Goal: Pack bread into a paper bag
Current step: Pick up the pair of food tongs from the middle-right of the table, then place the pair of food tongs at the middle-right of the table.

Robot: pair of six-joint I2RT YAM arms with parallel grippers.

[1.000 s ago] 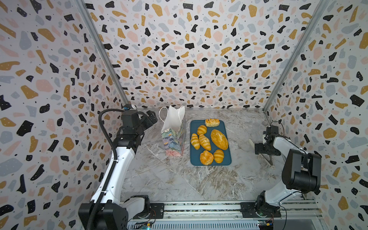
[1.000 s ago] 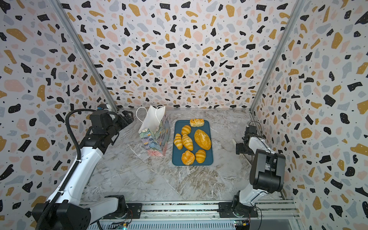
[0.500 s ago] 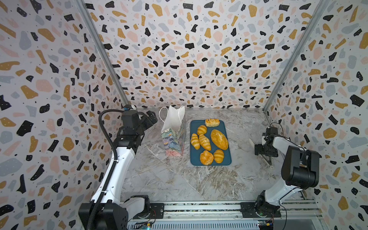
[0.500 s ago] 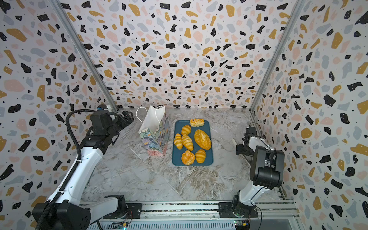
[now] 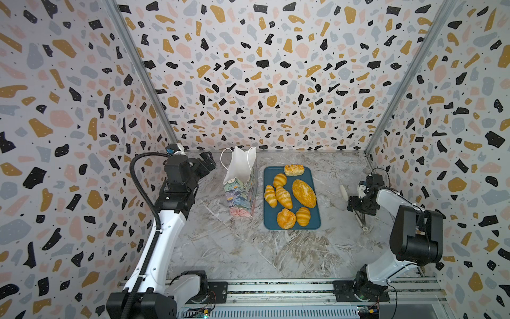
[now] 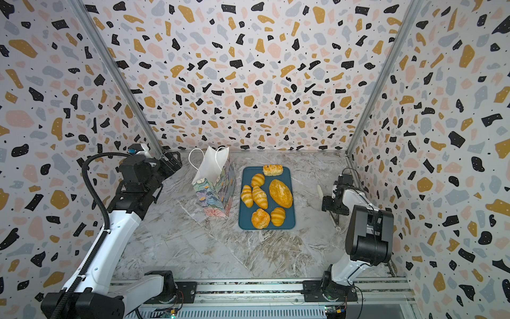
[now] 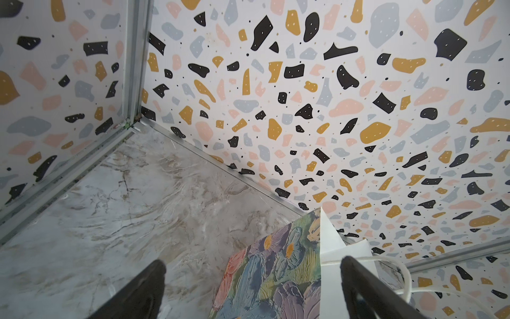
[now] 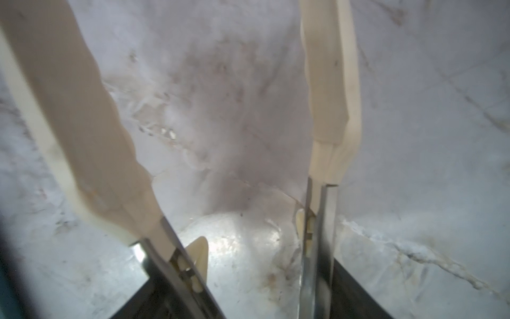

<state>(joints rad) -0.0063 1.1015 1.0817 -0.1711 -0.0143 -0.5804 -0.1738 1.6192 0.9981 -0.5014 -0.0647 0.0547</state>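
Several golden pieces of bread lie on a dark-teal tray point(image 5: 315, 176): a seeded oval loaf point(image 5: 303, 193), striped rolls point(image 5: 283, 196), a round bun point(image 5: 286, 218) and a crumb-topped piece point(image 5: 294, 169). Left of the tray the paper bag point(image 5: 241, 190) stands upright with its mouth open and white cord handles up. My left gripper point(image 5: 208, 163) hangs open just left of the bag's top; the left wrist view shows the bag's painted side point(image 7: 276, 276) between its fingers. At the right wall my right gripper point(image 5: 356, 205) sits low on the table, shut on metal tongs point(image 8: 325, 215) with cream tips.
The tongs point(image 5: 361, 221) lie along the right wall, hinge end toward the front. Patterned walls close in the marble table point(image 5: 248, 256) on three sides. A rail with both arm bases runs along the front edge.
My right gripper's jaws have narrowed around the tongs' arms. The left arm has shifted slightly to the left; the bag and the bread have not moved.
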